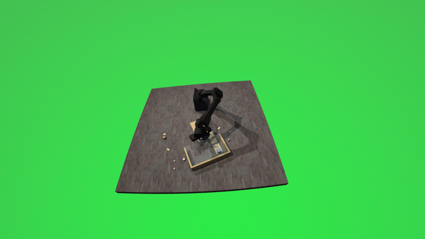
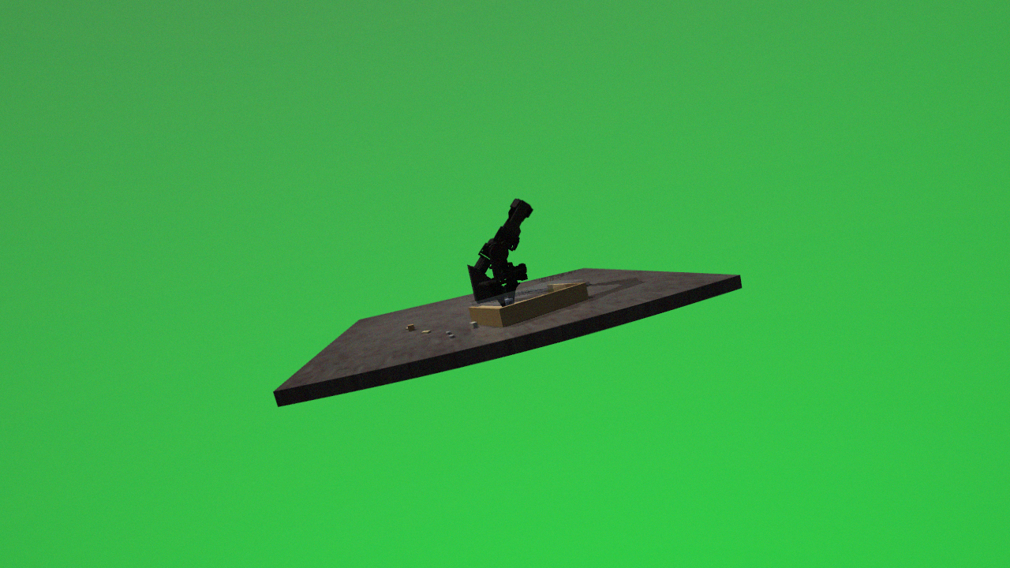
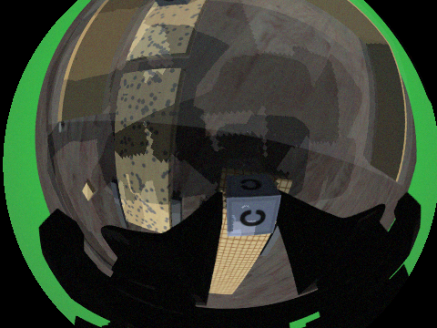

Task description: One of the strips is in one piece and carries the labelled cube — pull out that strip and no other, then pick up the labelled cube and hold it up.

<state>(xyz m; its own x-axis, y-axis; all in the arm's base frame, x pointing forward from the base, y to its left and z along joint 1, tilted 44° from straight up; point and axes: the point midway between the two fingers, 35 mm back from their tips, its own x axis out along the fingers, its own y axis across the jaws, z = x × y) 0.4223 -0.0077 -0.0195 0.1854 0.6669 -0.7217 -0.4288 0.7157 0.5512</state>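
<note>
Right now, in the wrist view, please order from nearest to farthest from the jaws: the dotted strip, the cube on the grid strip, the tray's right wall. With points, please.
1. Cube marked C (image 3: 252, 210), between the jaws.
2. Dotted strip (image 1: 211, 134) (image 3: 147, 100), left of them.
3. Tray's right wall (image 3: 387, 100), far right.
</note>
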